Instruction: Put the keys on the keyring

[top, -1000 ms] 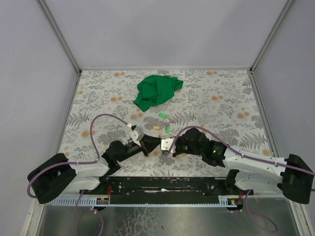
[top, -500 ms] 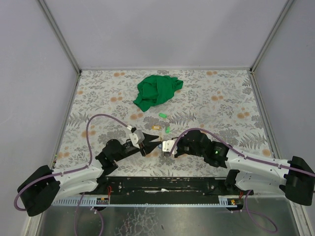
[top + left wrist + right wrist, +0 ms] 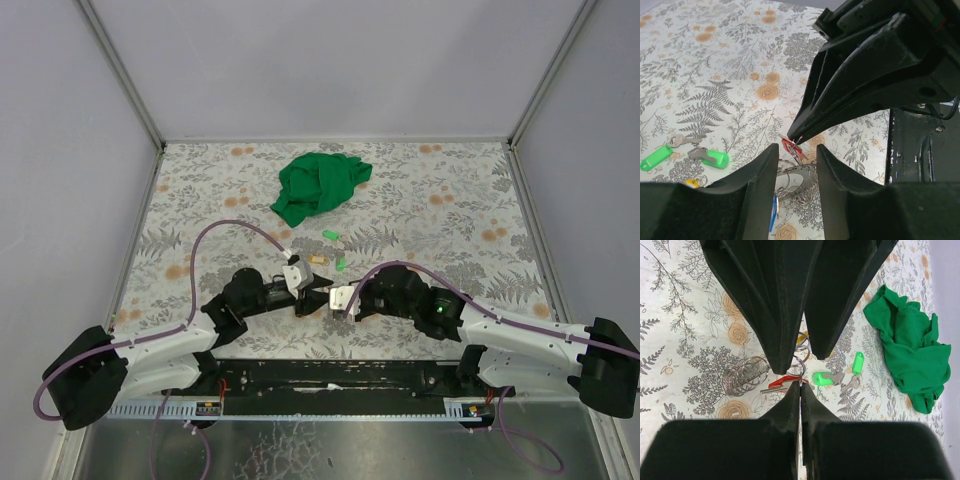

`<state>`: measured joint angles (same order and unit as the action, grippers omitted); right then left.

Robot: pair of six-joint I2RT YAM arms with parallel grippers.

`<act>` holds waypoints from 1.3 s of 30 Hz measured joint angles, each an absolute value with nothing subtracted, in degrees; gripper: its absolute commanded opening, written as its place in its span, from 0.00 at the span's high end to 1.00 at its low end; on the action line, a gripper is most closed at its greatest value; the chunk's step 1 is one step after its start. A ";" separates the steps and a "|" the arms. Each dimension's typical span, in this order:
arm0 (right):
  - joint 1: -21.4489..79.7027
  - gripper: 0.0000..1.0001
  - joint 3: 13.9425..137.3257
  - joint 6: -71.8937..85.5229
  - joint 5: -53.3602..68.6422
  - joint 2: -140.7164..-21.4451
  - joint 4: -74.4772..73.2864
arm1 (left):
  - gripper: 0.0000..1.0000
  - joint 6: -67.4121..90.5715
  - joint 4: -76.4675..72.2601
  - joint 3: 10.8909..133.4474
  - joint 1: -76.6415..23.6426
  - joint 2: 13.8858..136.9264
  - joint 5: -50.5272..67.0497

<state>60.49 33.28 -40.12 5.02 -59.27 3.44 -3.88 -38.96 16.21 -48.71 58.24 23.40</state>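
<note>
My right gripper point(image 3: 801, 383) is shut, its tips pinching the keyring point(image 3: 804, 367), a thin silvery wire loop held well above the cloth-covered table. A red-tagged key point(image 3: 781, 382) hangs at those tips. My left gripper point(image 3: 797, 148) faces it, jaws open and straddling the red tag point(image 3: 790, 148); nothing is gripped. Below lies a bunch of spare rings point(image 3: 802, 176) with a blue tag point(image 3: 774, 210). Two green-tagged keys point(image 3: 822, 378) point(image 3: 858, 362) lie beyond. In the top view both grippers point(image 3: 308, 293) point(image 3: 336, 298) meet tip to tip.
A crumpled green cloth point(image 3: 318, 185) lies at the back middle of the floral table. A yellow-tagged key point(image 3: 692, 183) rests left of my left fingers. The black base rail point(image 3: 330, 375) runs along the near edge, close behind both grippers.
My left gripper's jaws have opened, and the left arm has shifted right so the gripper sits closer to the right one. The right gripper has stayed shut in place.
</note>
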 measured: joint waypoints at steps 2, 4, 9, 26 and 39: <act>60.53 1.00 33.28 -40.12 5.02 -59.27 3.44 | 0.68 -3.53 -37.52 16.71 -48.71 58.50 23.42; 60.64 1.00 33.28 -40.12 4.99 -59.27 3.44 | 0.69 -3.25 -35.99 17.21 -48.71 58.50 23.40; 60.86 1.00 33.28 -40.14 4.99 -59.20 3.46 | 0.70 -2.79 -33.10 18.50 -48.71 58.50 22.90; 61.54 1.00 33.28 -40.14 5.02 -57.14 3.51 | 0.81 -2.17 -29.67 19.79 -48.71 58.74 22.87; 61.93 1.00 33.28 -40.14 5.04 -57.08 3.20 | 1.00 -3.18 -29.63 19.84 -48.69 58.92 25.15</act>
<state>61.93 33.28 -40.14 5.04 -57.08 3.20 -3.18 -29.63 19.84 -48.69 58.92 25.15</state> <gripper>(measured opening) 0.020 0.010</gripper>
